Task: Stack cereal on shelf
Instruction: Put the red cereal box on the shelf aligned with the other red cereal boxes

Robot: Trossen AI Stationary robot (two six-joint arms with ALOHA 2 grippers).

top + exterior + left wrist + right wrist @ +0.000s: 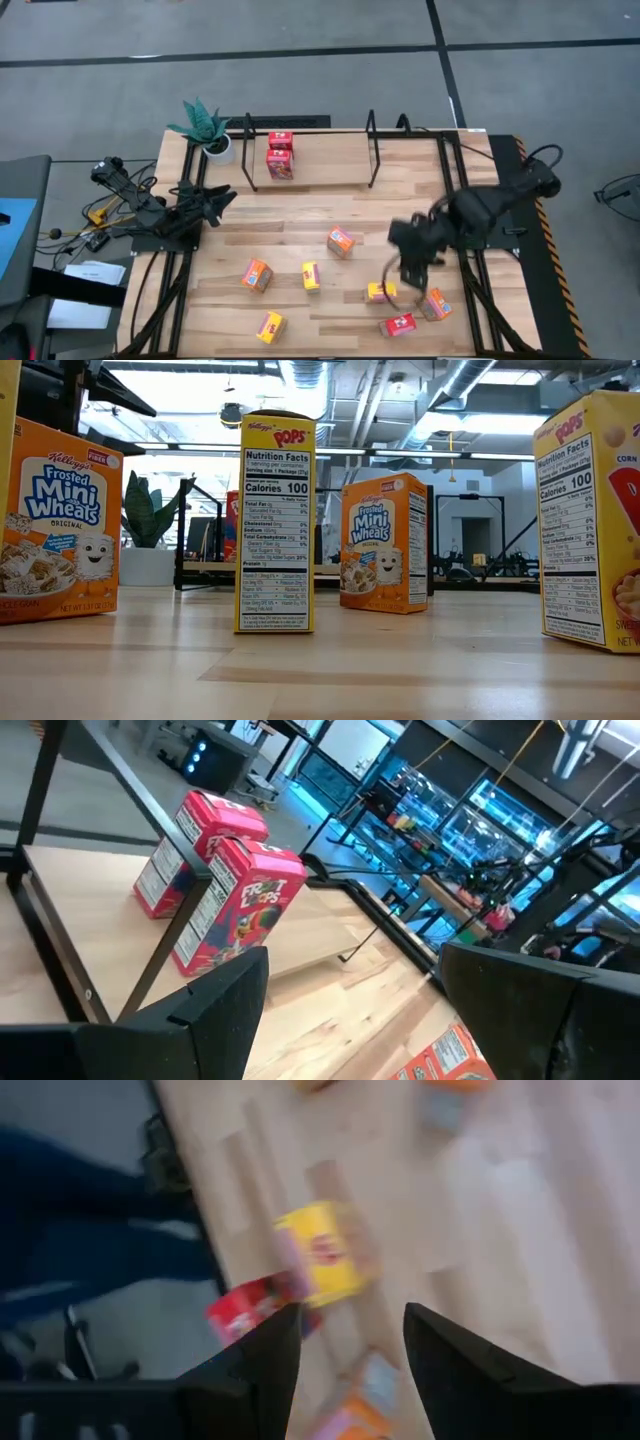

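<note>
Two red boxes shelved, seven to go, and the right tool is over a yellow one!

From above: two red boxes stand on the shelf; seven more sit scattered on the table, and the right tool hangs beside the yellow box, a red box just past it. The left tool waits by the shelf's end. Table level: only upright boxes close up, the left arm in sight at the upper left. Left wrist: fingers apart, empty, facing the shelved reds. Right wrist: fingers spread, nothing held, the yellow box just beyond them, untouched as far as I can judge.
</note>
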